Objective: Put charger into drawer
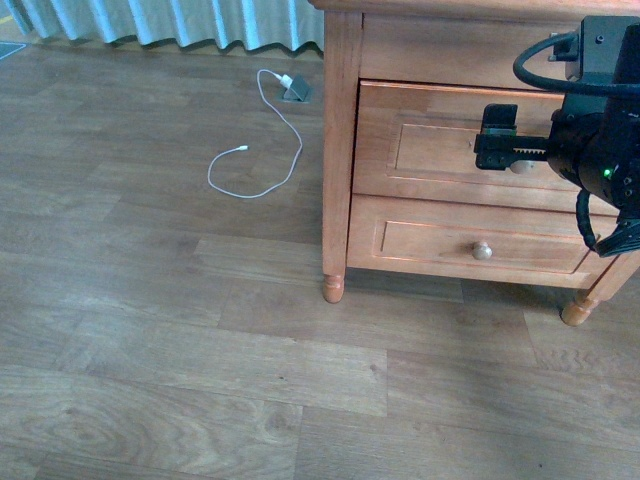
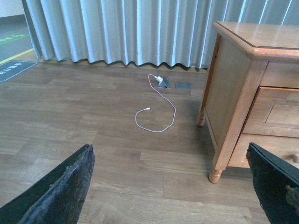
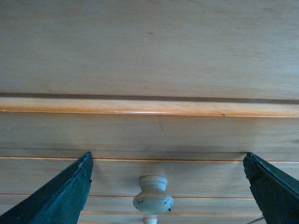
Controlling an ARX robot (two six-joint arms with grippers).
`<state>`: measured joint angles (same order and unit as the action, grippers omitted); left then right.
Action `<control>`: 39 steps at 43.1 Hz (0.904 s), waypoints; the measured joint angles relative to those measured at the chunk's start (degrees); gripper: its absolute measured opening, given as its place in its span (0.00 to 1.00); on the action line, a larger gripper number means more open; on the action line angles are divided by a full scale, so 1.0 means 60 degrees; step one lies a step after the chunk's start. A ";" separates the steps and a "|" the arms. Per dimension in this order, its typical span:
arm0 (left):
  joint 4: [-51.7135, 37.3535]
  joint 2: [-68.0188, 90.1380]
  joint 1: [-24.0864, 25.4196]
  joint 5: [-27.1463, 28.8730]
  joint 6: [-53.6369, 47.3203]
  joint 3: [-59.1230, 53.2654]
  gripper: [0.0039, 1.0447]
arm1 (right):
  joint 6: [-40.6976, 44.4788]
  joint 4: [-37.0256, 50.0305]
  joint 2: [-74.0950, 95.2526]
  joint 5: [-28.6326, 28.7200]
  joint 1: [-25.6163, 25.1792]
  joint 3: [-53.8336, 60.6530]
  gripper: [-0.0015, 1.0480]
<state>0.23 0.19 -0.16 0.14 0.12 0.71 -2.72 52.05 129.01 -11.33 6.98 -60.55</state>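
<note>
Reaching my spread, empty right pincer toward the knob of the closed drawer; next I must clench and pull.

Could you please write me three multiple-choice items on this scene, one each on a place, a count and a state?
1. Where does the white cable lie?
A. on the floor left of the nightstand
B. on the nightstand
C. in a drawer

2. How many drawer fronts does the nightstand show?
A. one
B. two
C. four

3. How is the right end effector?
A. shut on the knob
B. open, knob between its fingers
C. holding a cable

Key: A, it lies looped on the floorboards; B, the front view shows two stacked fronts; B, the fingers stand apart either side of the knob.
</note>
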 joint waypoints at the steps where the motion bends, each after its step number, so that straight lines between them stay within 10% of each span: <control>1: 0.0000 0.0000 0.0000 0.0000 0.0000 0.0004 0.94 | 0.0000 0.0000 0.0015 0.0000 0.0000 -0.0036 0.92; 39: 0.0000 0.0000 0.0000 0.0000 -0.0004 0.0004 0.94 | 0.0160 0.0084 -0.1133 0.0914 -0.0178 0.1016 0.92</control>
<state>0.23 0.19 -0.16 0.14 0.10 0.73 -1.76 52.56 122.21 -5.85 5.91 -54.46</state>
